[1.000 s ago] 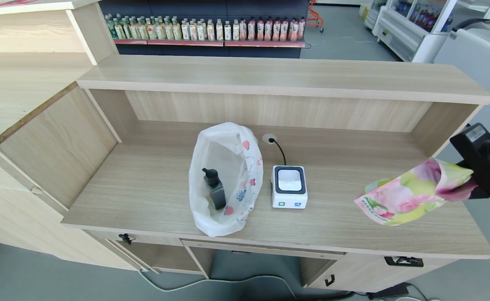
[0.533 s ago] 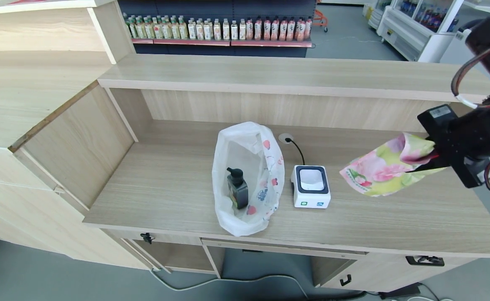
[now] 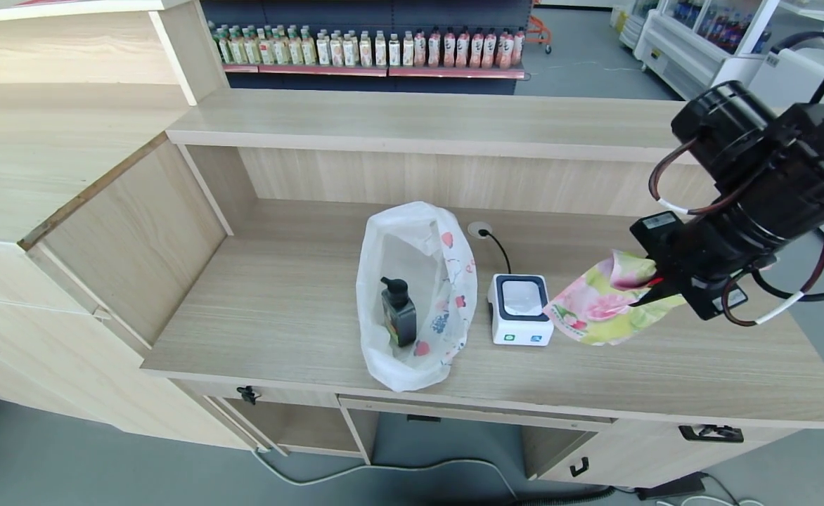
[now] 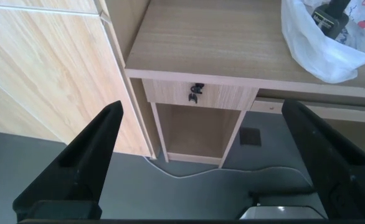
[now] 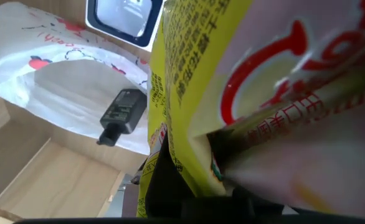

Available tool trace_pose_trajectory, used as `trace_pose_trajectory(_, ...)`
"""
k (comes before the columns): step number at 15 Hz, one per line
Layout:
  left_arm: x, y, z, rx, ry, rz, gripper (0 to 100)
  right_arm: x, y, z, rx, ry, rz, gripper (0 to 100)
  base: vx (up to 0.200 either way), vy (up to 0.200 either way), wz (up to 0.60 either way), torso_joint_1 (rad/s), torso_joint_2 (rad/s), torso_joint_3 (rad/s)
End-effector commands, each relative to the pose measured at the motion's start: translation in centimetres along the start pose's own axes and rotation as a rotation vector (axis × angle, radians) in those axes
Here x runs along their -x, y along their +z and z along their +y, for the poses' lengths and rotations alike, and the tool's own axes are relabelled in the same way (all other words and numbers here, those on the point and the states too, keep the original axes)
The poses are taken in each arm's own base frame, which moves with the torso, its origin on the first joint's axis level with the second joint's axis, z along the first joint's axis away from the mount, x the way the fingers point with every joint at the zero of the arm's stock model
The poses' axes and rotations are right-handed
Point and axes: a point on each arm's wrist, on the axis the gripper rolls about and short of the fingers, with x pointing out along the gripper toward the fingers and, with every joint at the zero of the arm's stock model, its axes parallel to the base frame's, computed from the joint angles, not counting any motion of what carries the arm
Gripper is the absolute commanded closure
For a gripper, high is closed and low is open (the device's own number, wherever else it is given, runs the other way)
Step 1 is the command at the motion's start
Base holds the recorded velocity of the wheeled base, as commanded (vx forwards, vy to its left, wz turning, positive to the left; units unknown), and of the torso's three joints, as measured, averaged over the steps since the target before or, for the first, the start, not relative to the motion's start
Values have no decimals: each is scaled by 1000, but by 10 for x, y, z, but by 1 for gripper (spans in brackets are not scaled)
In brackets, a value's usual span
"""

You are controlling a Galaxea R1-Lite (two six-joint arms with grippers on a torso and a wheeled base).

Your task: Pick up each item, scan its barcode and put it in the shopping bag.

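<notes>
Right gripper is clamping the pouch by its upper end, above the counter. The bag is standing open left of the scanner, holding a bottle. The pouch is slanting down-left, its low end hanging just right of the scanner. Left gripper is hanging spread, well apart.

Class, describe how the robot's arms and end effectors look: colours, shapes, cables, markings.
The right arm is black with round, drum-like joints, dark red-brown cables banded in white looping outside, and a white label on the right end effector. The left end effector has two plain black wedge-shaped fingers.
</notes>
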Motion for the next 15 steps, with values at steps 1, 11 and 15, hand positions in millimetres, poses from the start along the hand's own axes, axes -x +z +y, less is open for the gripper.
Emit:
trace_pose_trajectory(1, 0, 0, 0, 0, 0, 0, 0, -15, 1, 7, -1, -23, 4, 100, 0, 0, 0, 0, 0, 0)
trace_pose_trajectory(11, 0, 0, 0, 0, 0, 0, 0, -43, -2, 25, -25, -31, 48, 100, 0, 0, 0, 0, 0, 0)
trace_pose_trajectory(15, 0, 0, 0, 0, 0, 0, 0, -51, -5, 31, -37, -27, 54, 100, 0, 0, 0, 0, 0, 0)
